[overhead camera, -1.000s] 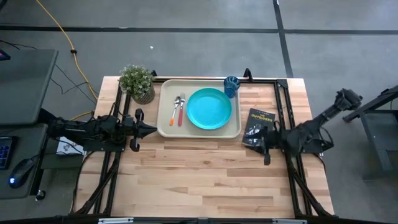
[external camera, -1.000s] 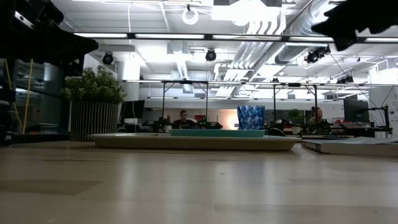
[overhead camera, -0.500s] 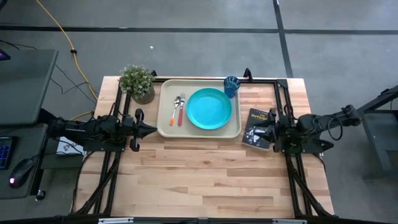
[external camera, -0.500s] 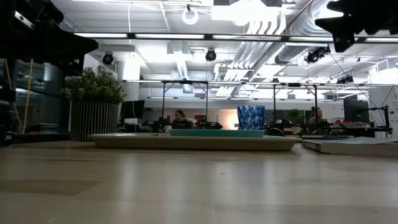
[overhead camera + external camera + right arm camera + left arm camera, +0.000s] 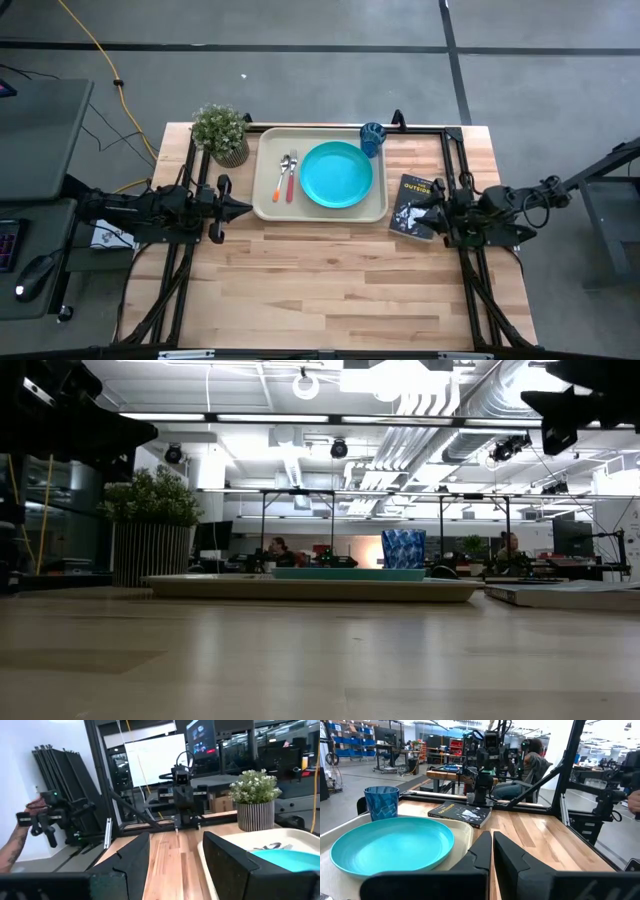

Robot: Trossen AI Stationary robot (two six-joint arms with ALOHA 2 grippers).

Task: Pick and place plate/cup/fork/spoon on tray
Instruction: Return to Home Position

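The beige tray (image 5: pixel 262 200) lies at the table's far middle. On it rest the turquoise plate (image 5: pixel 337 175), the orange-handled spoon (image 5: pixel 281 176) and the red-pink-handled fork (image 5: pixel 291 181), both left of the plate. The blue cup (image 5: pixel 373 137) stands upright at the tray's far right corner. My left gripper (image 5: pixel 243 208) is shut and level, just off the tray's near left corner; it also shows in its wrist view (image 5: pixel 491 851). My right gripper (image 5: pixel 428 215) hovers open above the table's right side, pointing left; its two fingers stand apart with nothing between them (image 5: pixel 175 862).
A dark book (image 5: pixel 413 205) lies right of the tray, under my right gripper. A potted plant (image 5: pixel 222 133) stands at the far left corner. Black frame rails (image 5: pixel 455 170) run along both table sides. A person's hand (image 5: pixel 20 840) shows beyond the table. The near half is bare wood (image 5: pixel 330 290).
My right arm has folded back and up over the table's right edge. Its gripper has swung a little toward the far edge, turning level to point at the table's left, and it stays open. Nothing on the tray has moved.
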